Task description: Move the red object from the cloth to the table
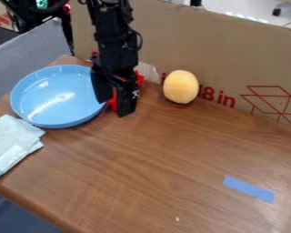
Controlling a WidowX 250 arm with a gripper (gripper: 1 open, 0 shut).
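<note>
At the near left edge the cloth (10,143), pale and wrinkled, runs out of the picture, so only part of it shows, and nothing lies on the part that is visible. The table (173,173) is brown wood grain, with a short strip of blue tape (247,189) stuck down toward the near right; its front corner is cut off at the bottom. Farther back on the left sits the round light-blue plate (51,96), and just past its right rim the gripper (116,102) points down at the tabletop with its black fingers spread wide, nothing pinched between them as far as can be made out. The red object (137,79) is mostly hidden behind the gripper: only small slivers of red show between the fingers and at their right side, low near the table between the plate and the ball, and whether the fingers touch it cannot be told. It is off the cloth and well apart from it. Just to the right of the gripper rests the yellowish ball (180,86), close against the cardboard box (233,55) that walls off the back of the table, with red printing partly hidden by the ball. Beyond the box the room is bright and unclear.
</note>
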